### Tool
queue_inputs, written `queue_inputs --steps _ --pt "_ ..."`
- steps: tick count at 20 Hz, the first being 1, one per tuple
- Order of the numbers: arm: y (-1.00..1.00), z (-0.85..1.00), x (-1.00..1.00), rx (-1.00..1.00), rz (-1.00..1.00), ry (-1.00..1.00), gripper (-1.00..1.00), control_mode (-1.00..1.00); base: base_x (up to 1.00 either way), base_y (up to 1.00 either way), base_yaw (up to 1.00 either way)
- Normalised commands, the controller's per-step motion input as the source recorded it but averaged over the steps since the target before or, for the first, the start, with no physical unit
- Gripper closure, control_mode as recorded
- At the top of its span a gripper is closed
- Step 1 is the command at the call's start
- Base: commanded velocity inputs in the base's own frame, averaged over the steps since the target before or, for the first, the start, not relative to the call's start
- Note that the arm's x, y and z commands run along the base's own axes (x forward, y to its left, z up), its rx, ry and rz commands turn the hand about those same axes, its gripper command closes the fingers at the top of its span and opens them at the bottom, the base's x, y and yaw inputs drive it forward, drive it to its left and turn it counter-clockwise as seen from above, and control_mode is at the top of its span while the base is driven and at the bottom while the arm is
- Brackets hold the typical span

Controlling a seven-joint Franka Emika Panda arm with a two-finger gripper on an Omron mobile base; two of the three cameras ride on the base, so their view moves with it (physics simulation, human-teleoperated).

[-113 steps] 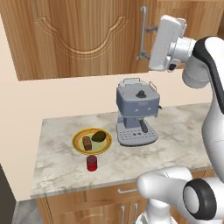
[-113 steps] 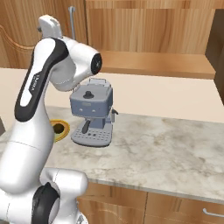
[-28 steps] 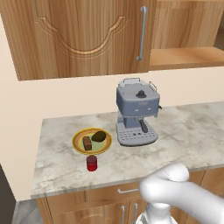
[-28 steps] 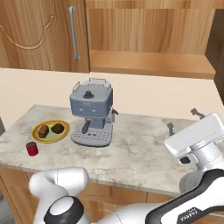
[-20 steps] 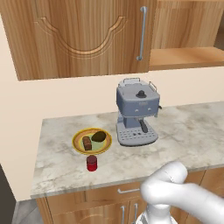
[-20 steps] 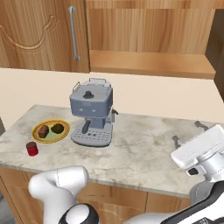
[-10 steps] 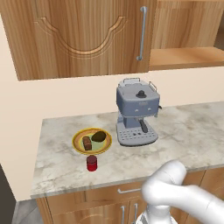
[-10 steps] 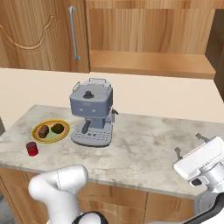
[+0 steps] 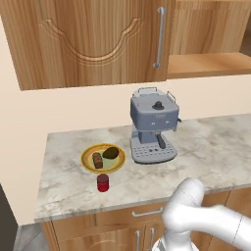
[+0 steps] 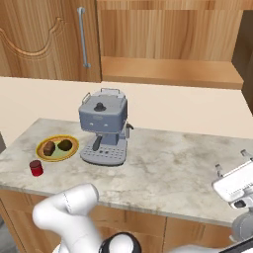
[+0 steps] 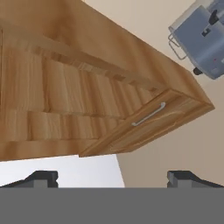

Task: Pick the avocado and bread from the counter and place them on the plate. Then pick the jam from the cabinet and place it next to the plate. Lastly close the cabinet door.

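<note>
Low at the counter's [image 10: 163, 168] right end, my gripper [image 10: 233, 170] is sinking away, jaws wide, empty. Door [image 9: 159, 39] now closed; bread [image 9: 98, 160] and avocado [image 9: 111, 153] on plate [image 9: 86, 157], jam [image 9: 102, 182] just beside. Task looking done.

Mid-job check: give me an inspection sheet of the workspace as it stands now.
Surface: marbled counter, drawers below.
Job's things: bread and avocado both on the plate; small red jar on the counter just in front of the plate; narrow cabinet door shut, open shelf beside it.
Clutter: coffee machine right of the plate.
Grippers: gripper open, empty, low at the counter's right end.
Cables: nothing seen.
Surroundings: beige wall.
</note>
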Motion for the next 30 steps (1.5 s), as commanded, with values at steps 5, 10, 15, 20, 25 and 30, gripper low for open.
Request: queue_inputs --steps 5,10,15,20,25,30 --pt "-0.46 0.0 0.29 0.08 0.1 0.07 -1.0 -1.0 0.0 0.0 0.0" --pt "-0.54 0.06 0.24 0.17 0.12 0.11 -1.0 -1.0 0.0 0.0 0.0" --pt "-0.51 0.11 0.32 0.16 0.1 0.11 -1.0 -1.0 0.0 0.0 0.0" --pt "-0.32 0.18 0.38 0.11 0.04 0.02 -1.0 -1.0 0.0 0.0 0.0" --pt "-0.28 0.26 0.24 0.1 0.04 0.0 -1.0 -1.0 0.0 0.0 0.0" --pt "-0.05 0.19 0.04 0.02 0.06 -0.01 -1.0 -1.0 0.0 0.0 0.0"
